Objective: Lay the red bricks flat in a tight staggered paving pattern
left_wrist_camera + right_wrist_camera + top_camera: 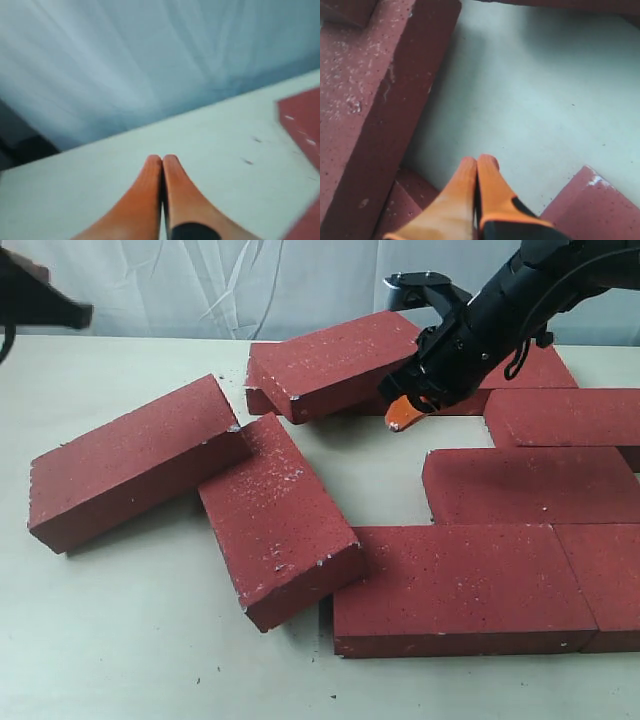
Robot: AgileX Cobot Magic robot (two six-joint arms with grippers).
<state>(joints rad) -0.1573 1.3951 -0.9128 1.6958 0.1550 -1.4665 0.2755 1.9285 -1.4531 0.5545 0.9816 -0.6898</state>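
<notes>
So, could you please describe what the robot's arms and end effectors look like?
The left arm and right arm are black; a black cable loops off the right one. The left end effector and right end effector each have two tapering orange fingers with rounded tips and a black patch lower down.
</notes>
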